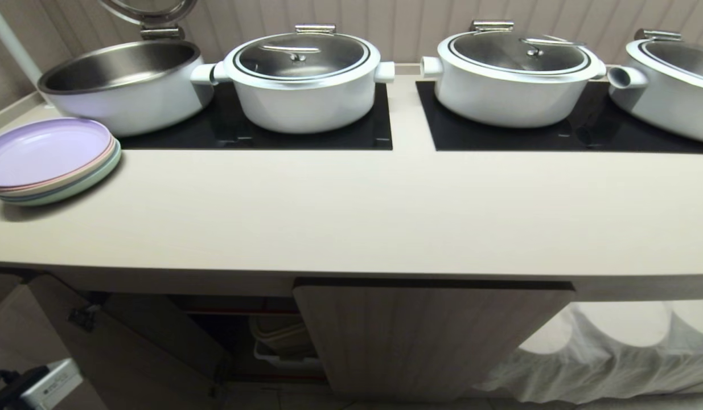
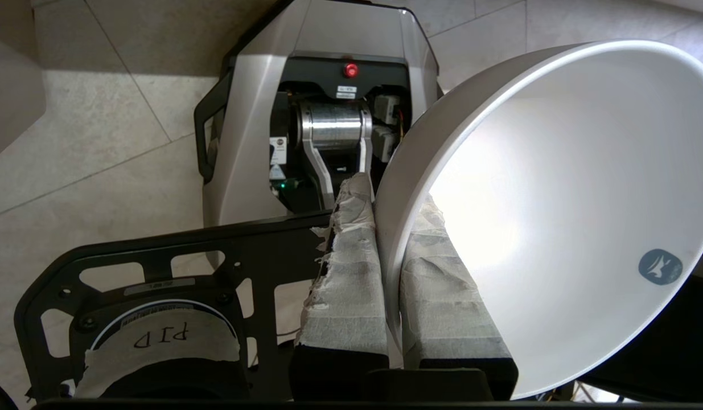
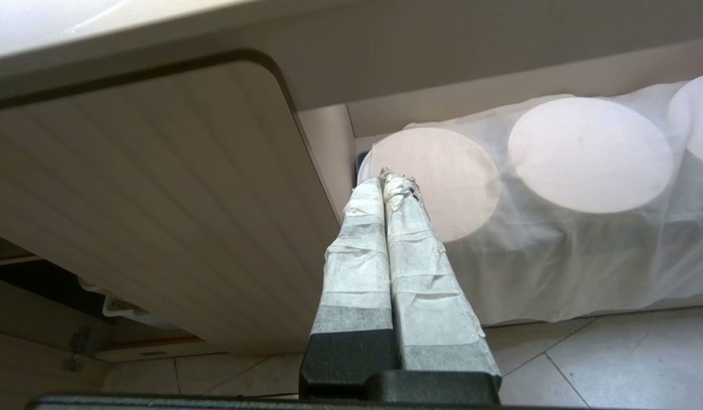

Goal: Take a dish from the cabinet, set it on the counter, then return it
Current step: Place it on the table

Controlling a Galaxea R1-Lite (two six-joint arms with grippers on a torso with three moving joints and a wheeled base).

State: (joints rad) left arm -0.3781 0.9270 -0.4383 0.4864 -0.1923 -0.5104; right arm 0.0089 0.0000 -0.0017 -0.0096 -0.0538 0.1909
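Left end effector (image 2: pixel 392 239): low over the floor, clamped on the dish (image 2: pixel 556 216) rim.
Right end effector (image 3: pixel 394 188): fingers pressed together, empty, beside the cabinet (image 3: pixel 157 199) door.
Surface (image 1: pixel 351 210): cream, bearing white pots (image 1: pixel 303 80).

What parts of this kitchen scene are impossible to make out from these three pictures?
- Cabinet interior, head view: dark, half covered by the shut door.
- Rightmost pot, head view: cut off by the edge.
- White bowl foot, left wrist view: faces away; left gripper pinches the rim.
- Round shapes, right wrist view: veiled by white cloth.
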